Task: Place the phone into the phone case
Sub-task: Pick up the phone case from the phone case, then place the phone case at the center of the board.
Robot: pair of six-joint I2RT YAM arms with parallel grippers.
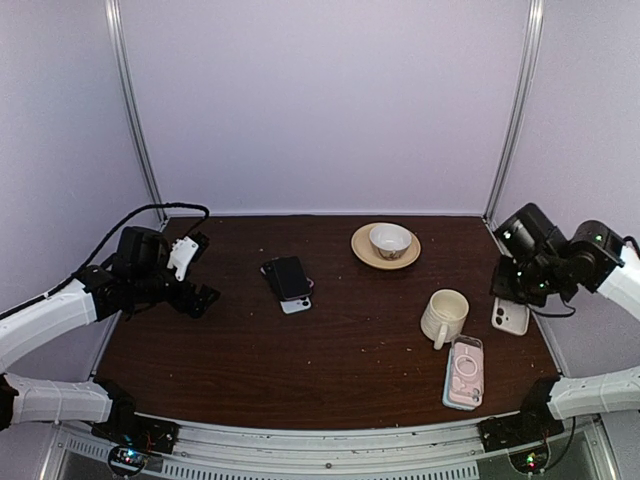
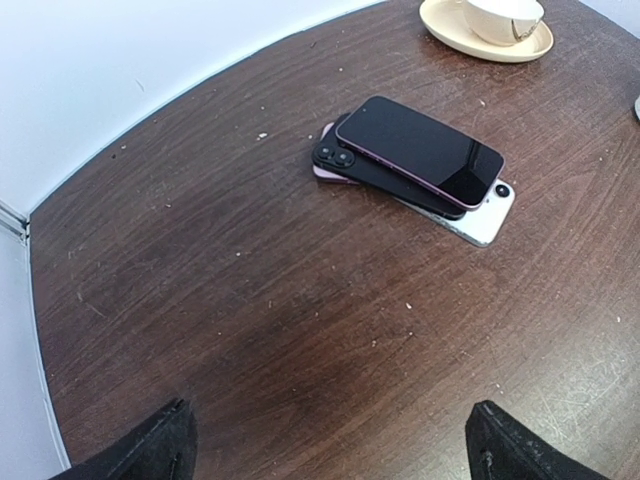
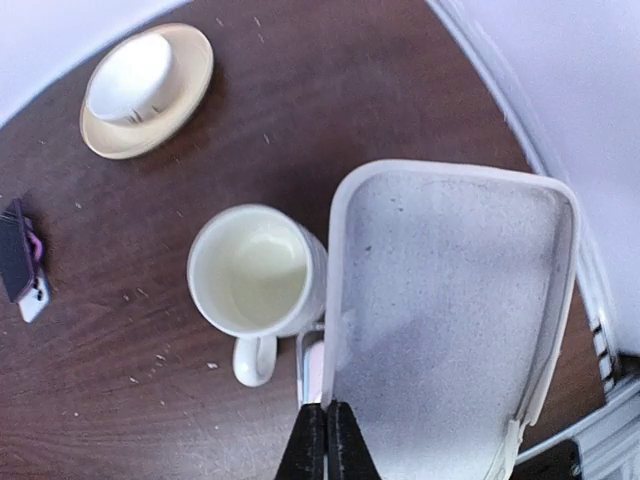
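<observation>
Brown table [image 1: 340, 370], phone case [image 3: 450, 330] cropped below, lower phones [image 2: 485, 215] half-covered

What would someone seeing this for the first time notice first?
The white phone case clamped in the right gripper, near the right edge of the table beside the cream mug. Then the stack of phones lying mid-table, ahead of the open left gripper.

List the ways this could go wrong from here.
1. The right gripper pinches only the thin rim of the white case, close to the mug. The case could twist, slip out or knock the mug.
2. The phones lie in an overlapping stack. The open left gripper might drag several at once or pick the wrong one.
</observation>
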